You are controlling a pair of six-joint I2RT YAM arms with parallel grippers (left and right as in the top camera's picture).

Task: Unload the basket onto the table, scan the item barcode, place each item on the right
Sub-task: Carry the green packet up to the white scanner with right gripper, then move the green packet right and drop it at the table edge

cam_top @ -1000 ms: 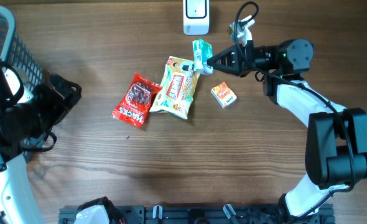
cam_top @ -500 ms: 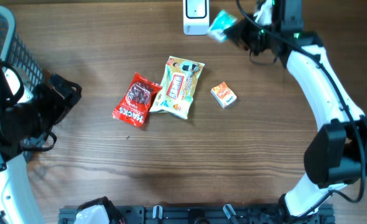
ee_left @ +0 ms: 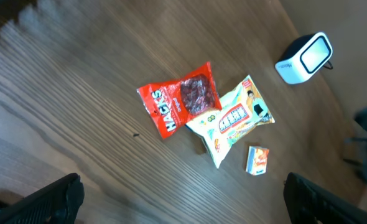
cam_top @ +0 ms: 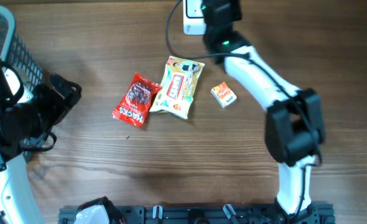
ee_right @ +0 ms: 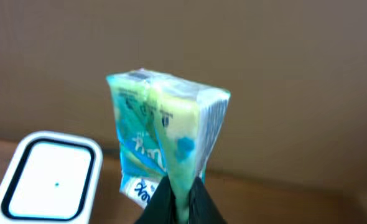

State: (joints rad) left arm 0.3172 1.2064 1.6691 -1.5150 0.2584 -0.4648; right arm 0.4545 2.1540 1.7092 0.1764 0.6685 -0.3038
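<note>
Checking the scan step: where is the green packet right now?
In the right wrist view, the green packet is pinched upright in the right gripper, held just beside the white scanner.

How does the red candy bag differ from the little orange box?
The red bag is a crinkly pouch, the orange box a stiff carton. The bag is clearly bigger than the box. The bag touches the yellow snack pack; the box lies apart. Both lie flat on the table.

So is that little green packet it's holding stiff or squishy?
Probably soft: the green packet pinches to a narrow waist where the right gripper clamps it. Its glossy wrap looks slippery, and it seems light, held up by its lower end.
</note>
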